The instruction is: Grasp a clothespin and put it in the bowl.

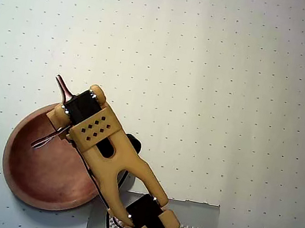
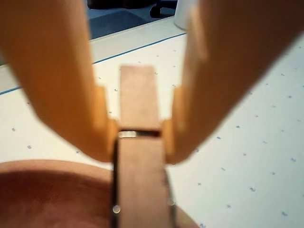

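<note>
Between the two tan fingers in the wrist view stood the clothespin, its long axis running up and down the picture, one flat end pointing away toward the dotted table and the other toward the camera. The gripper was pinched on it at the metal spring, one fingertip on each side. The bowl lay below at the lower left, its rim under the clothespin; in the overhead view the arm reached over the bowl's upper right part.

Bright even light, blurred wrist view

Matt wood clothespin, glossy wood bowl
</note>
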Robot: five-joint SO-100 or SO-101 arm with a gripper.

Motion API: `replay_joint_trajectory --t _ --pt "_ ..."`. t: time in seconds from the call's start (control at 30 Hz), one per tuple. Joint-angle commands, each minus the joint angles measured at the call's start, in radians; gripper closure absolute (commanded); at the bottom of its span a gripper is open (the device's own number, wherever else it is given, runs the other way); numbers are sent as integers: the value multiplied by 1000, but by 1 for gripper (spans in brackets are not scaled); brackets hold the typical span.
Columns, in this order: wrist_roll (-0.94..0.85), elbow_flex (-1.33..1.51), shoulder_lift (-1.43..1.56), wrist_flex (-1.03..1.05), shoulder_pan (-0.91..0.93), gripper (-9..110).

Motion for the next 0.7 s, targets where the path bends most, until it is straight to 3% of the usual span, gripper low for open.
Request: replay_joint_trajectory --t 0.0,0.67 --pt "9 -25 -12 26 -6 105" --pt "9 -133 -199 25 -97 105"
